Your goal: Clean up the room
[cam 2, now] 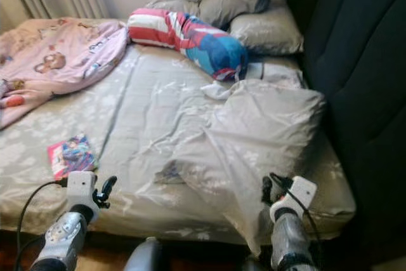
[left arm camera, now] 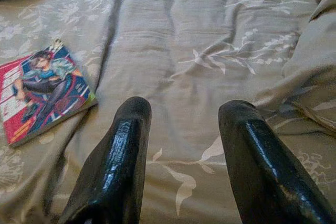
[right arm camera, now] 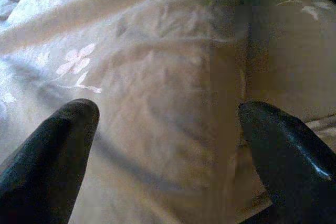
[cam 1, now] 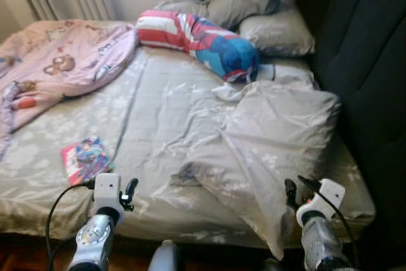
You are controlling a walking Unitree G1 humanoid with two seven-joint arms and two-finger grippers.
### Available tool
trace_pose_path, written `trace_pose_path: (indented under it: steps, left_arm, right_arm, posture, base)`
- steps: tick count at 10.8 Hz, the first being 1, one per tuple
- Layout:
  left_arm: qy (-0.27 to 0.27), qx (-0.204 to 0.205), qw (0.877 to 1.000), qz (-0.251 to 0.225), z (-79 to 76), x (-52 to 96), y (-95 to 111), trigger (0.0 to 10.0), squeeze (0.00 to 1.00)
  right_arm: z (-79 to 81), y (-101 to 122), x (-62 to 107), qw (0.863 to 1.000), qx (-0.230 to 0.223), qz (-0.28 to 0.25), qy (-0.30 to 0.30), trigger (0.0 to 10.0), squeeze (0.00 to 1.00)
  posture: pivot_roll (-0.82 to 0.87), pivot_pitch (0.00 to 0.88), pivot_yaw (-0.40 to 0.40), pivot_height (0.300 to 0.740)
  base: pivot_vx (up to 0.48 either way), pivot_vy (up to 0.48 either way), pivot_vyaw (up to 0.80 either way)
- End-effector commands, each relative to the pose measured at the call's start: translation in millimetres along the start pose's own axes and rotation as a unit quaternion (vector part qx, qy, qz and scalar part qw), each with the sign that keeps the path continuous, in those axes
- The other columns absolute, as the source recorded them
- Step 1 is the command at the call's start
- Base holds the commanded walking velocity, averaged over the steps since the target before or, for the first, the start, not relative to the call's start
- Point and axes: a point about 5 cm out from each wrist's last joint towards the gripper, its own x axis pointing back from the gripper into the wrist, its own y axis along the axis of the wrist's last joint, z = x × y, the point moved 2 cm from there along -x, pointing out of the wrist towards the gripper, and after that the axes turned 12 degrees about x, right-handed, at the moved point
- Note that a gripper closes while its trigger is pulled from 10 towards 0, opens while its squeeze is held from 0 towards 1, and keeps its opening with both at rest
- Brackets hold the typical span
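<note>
1. Left eye view puts you at the side of an untidy bed [cam 1: 158,112], both arms raised over its near edge, so I judge you are at the start of a pick: nothing is held yet.
2. Your left gripper [left arm camera: 181,129] has its jaws moderately apart and empty, hovering over bare sheet. The comic book [cam 1: 85,158] lies flat on the sheet just to that gripper's outer side, near the bed's front edge.
3. Your right gripper [right arm camera: 168,129] has its jaws wide and empty, poised close above the rumpled grey pillow [cam 1: 279,138], which lies in its loose case on the right half of the bed.
4. The next move likely calls for a choice: swing the left arm outward and come down on the book's edge, since it lies flat with little to pinch, or close the right jaws on a pillowcase fold.
5. Open room: the middle of the sheet is bare. Further back lie the pink blanket [cam 1: 63,61], the striped bolster [cam 1: 196,39] and the other pillows [cam 1: 266,17].
6. Mind the dark headboard [cam 1: 368,93] close along your right arm.
</note>
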Motion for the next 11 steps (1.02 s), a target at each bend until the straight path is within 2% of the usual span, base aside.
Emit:
trace_pose_path:
  steps: [1,2,3,5,7,11]
  left_arm:
    - [0.002,-0.006,1.000,0.006,4.2,1.5,-1,10.0,0.00]
    - [-0.006,-0.012,1.000,0.006,3.1,2.2,-1,10.0,0.00]
    - [-0.009,-0.017,1.000,0.007,5.7,4.9,-1,10.0,0.00]
    - [-0.008,-0.023,1.000,0.012,11.4,8.3,-3,10.0,0.00]
    - [-0.023,-0.032,0.999,0.008,10.2,12.4,-2,10.0,0.00]
    - [-0.031,-0.040,0.999,0.009,14.3,22.7,-5,10.0,0.00]
  right_arm:
    - [6.5,-5,0.2,1.000,0.002,0.018,0.014,10.0,1.00]
    - [7.1,-8,0.9,1.000,0.002,0.025,0.016,10.0,1.00]
    - [6.8,-14,1.8,0.999,-0.004,0.043,0.012,10.0,0.00]
    - [9.2,-17,2.8,0.999,-0.008,0.049,0.018,10.0,0.00]
    - [15.9,-34,8.6,0.995,-0.002,0.084,0.044,10.0,0.00]
    - [10.3,-54,17.1,0.993,0.000,0.119,0.019,10.0,0.00]
  posture:
    - [0.15,0.114,0.032,0.649]
    - [0.17,0.127,0.040,0.649]
    - [0.18,0.131,0.047,0.649]
    - [0.19,0.133,0.055,0.649]
    - [0.21,0.158,0.068,0.649]
    - [0.22,0.187,0.086,0.649]
  base:
    - [0.000,0.000,0.00]
    - [0.000,0.000,0.00]
    - [0.000,0.000,0.00]
    - [0.000,0.000,0.00]
    - [0.000,0.000,0.00]
    - [0.000,0.000,0.00]
